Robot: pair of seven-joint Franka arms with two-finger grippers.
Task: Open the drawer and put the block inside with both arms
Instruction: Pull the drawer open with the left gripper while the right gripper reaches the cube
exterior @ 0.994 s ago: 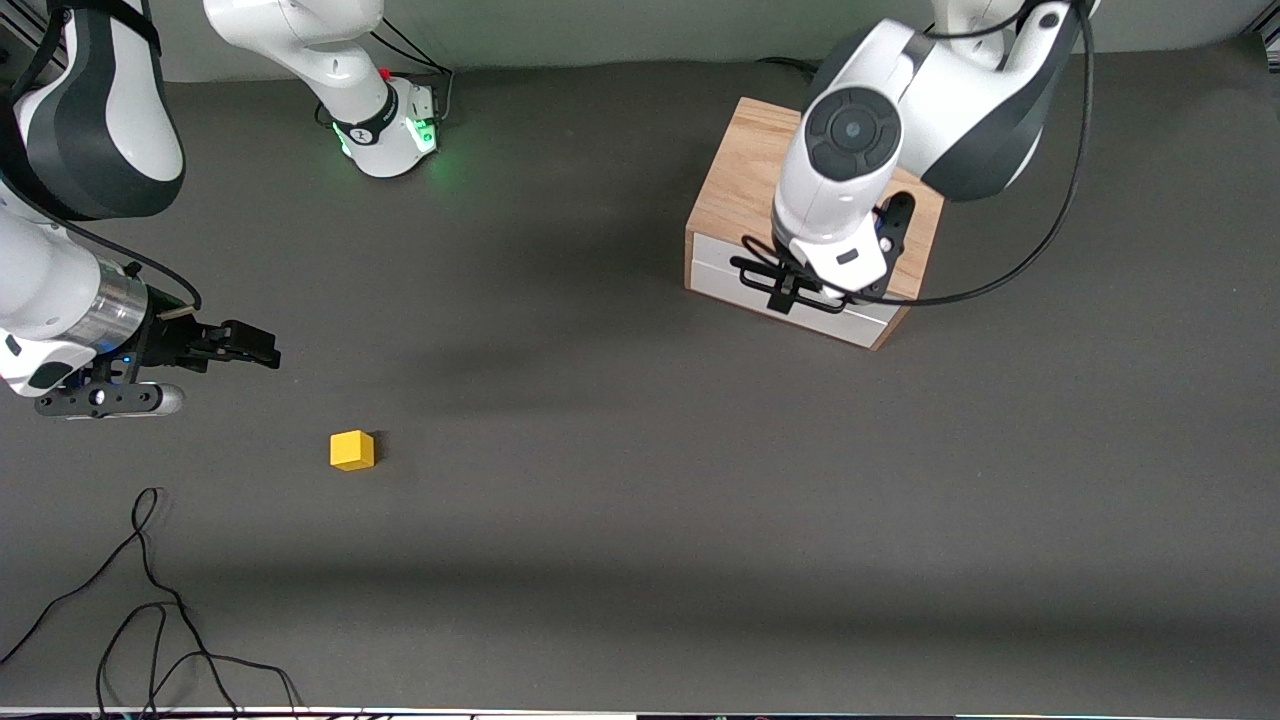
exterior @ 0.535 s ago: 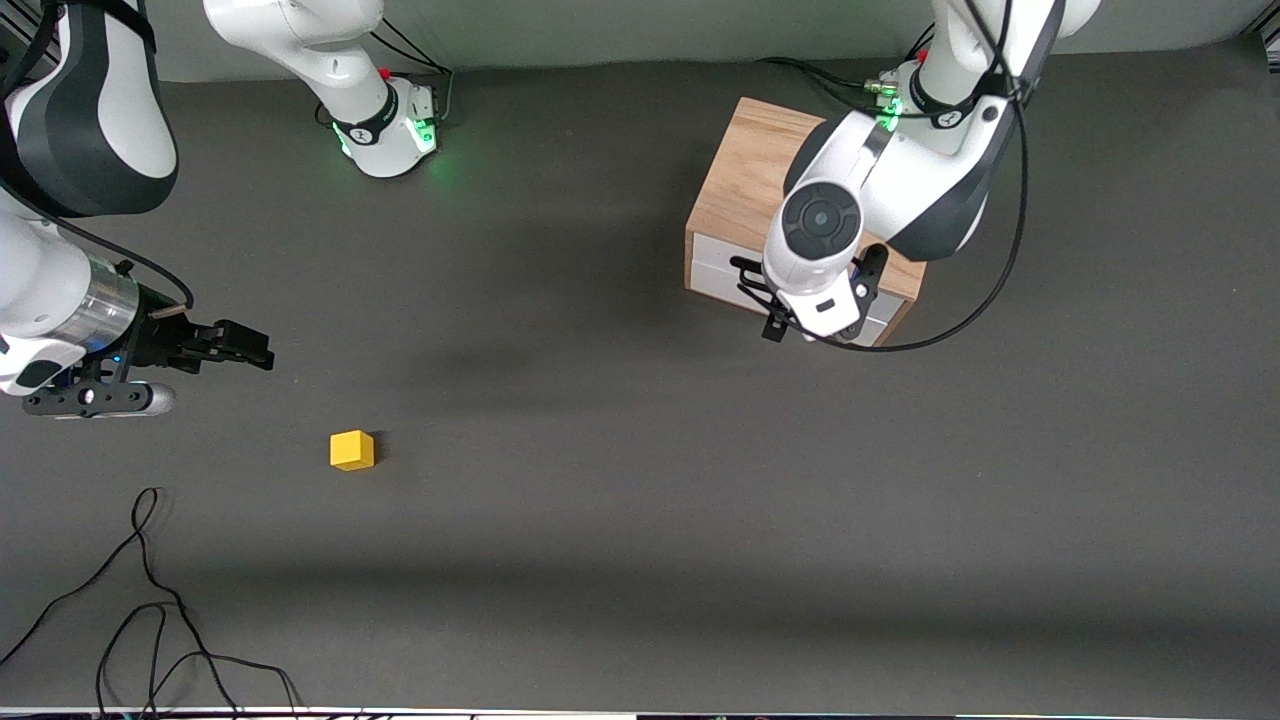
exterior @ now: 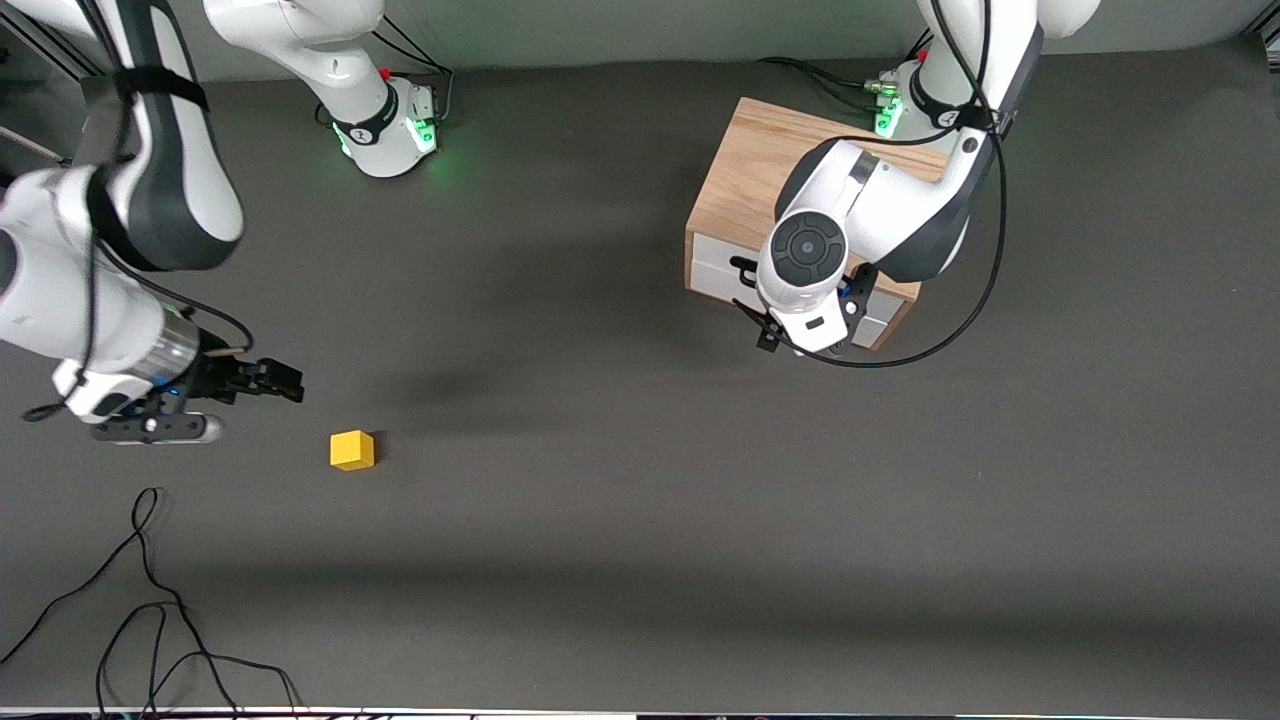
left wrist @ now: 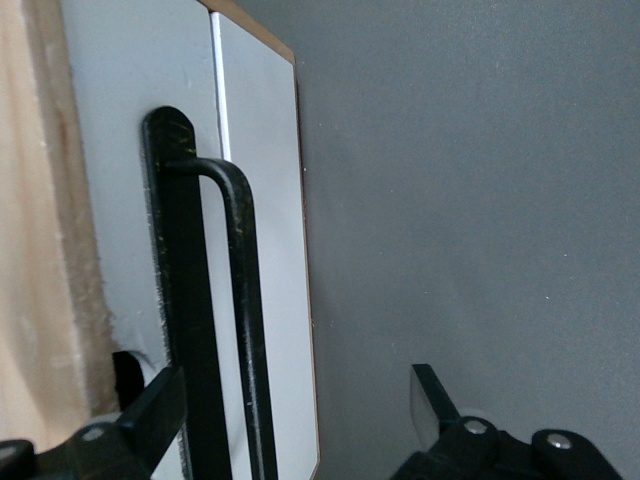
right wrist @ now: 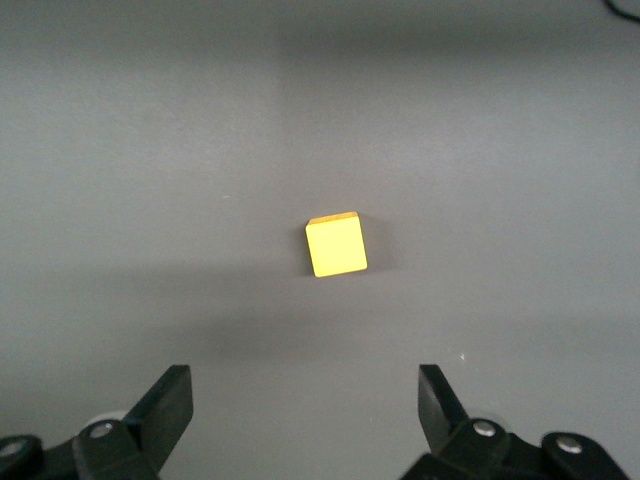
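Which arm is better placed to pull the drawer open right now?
Left. Its end effector is open at the drawer front, fingers straddling the black handle. The right end effector hangs open by the yellow block.

A dark grey mat [exterior: 640, 520] covers the table, loose black cables [exterior: 150, 620] trailing near one corner, perhaps unplugged.

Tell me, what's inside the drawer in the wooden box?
Nobody can see inside: the drawer is shut in the wooden cabinet. Only its white front and black handle show. The left hand is open around the handle. The yellow block sits on the table.
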